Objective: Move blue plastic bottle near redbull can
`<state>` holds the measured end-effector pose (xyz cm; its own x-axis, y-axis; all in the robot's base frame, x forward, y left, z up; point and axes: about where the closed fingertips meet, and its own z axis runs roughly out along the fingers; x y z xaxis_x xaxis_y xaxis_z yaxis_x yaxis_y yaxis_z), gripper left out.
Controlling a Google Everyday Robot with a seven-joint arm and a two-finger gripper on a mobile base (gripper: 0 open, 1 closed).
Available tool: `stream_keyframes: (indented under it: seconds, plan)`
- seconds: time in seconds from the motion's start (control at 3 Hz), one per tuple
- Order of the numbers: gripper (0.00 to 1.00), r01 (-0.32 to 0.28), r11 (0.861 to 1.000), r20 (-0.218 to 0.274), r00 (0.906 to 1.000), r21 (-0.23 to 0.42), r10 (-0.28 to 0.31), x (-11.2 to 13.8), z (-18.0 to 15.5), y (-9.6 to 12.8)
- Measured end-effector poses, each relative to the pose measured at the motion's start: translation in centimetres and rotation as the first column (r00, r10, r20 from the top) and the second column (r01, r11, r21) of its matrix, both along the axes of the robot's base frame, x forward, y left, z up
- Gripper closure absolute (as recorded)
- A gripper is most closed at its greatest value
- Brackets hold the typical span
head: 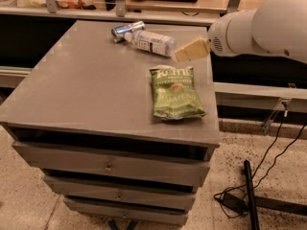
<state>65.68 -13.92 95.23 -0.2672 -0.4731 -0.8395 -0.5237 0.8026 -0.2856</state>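
The blue plastic bottle lies on its side at the back of the grey cabinet top, its white cap toward the left. The redbull can lies on its side just behind the cap end, touching or nearly touching the bottle. My gripper is to the right of the bottle's base, a small gap away from it and holding nothing. Its pale fingers point left and down from the white arm.
A green chip bag lies flat on the cabinet's right half, in front of the bottle. Drawers run below the front edge. Shelving and a rail stand behind the cabinet. Black cables and a stand lie on the floor at right.
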Motion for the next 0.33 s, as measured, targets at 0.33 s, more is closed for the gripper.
stream_keyframes:
  seconds: [0.33]
  plan:
    - [0.00, 0.004, 1.000, -0.003, 1.0000, 0.006, -0.004, -0.18, 0.08, 0.01]
